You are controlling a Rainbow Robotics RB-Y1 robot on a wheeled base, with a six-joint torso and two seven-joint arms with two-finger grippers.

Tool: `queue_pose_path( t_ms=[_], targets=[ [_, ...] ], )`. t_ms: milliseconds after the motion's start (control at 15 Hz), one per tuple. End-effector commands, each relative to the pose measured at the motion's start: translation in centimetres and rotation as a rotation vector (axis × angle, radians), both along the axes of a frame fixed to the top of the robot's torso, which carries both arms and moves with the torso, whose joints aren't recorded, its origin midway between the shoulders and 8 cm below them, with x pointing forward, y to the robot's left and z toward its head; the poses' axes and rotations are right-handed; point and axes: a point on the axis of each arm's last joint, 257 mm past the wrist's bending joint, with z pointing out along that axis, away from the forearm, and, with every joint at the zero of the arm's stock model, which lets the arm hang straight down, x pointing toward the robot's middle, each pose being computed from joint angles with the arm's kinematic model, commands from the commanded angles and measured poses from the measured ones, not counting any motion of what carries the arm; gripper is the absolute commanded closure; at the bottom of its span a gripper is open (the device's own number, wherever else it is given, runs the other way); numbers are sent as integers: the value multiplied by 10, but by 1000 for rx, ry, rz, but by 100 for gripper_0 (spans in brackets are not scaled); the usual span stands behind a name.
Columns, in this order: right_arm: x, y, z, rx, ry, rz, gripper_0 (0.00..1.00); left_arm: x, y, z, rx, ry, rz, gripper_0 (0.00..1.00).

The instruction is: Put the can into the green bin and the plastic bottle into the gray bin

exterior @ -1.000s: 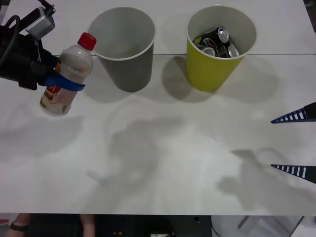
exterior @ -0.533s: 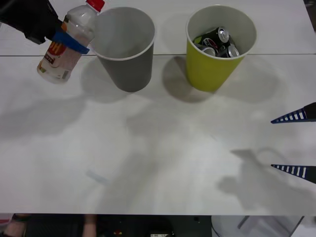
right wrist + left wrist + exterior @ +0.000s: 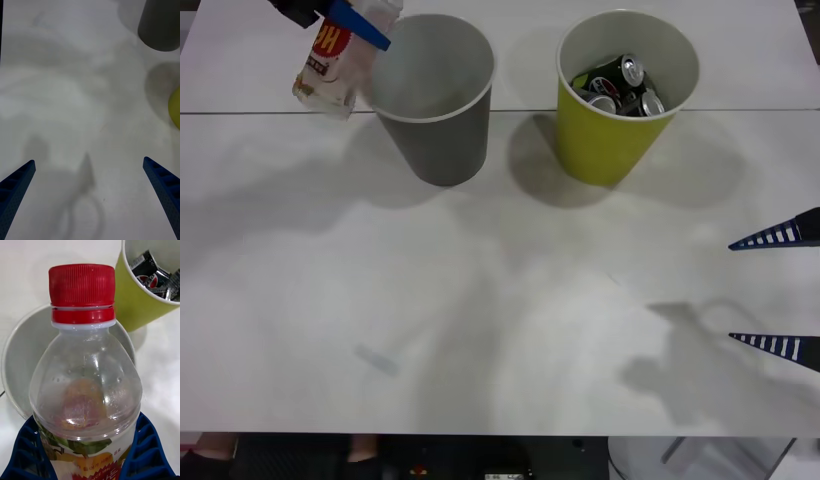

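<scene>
1. White tabletop [image 3: 500,330] carries two bins side by side at its far edge, which leaves the near surface open for the arms
2. Left gripper [image 3: 345,18] clamps the plastic bottle [image 3: 332,65] around its labelled body, holding it tilted in the air just beside the gray bin [image 3: 435,95], probably so the capped end can lead over the rim
3. Its wrist camera shows the red cap [image 3: 82,292] already above the gray bin's mouth, so letting go looks close
4. Green bin [image 3: 625,95] holds dark cans [image 3: 620,85], suggesting that half is finished
5. Right gripper [image 3: 780,290] waits spread wide and empty at the table's right edge, well apart from both bins
</scene>
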Motion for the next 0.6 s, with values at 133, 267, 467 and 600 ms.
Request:
queue_pose_path(
  t_ms=[133,267,467,600],
  targets=[
    [0,0,0,0,0,0,0,24,-15,6,11,-24,37,100],
    [0,0,0,0,0,0,0,34,-24,8,23,-39,50,100],
    [0,0,0,0,0,0,0,47,-45,11,2,-47,63,100],
    [0,0,0,0,0,0,0,51,-58,9,42,-68,51,99]
  ],
)
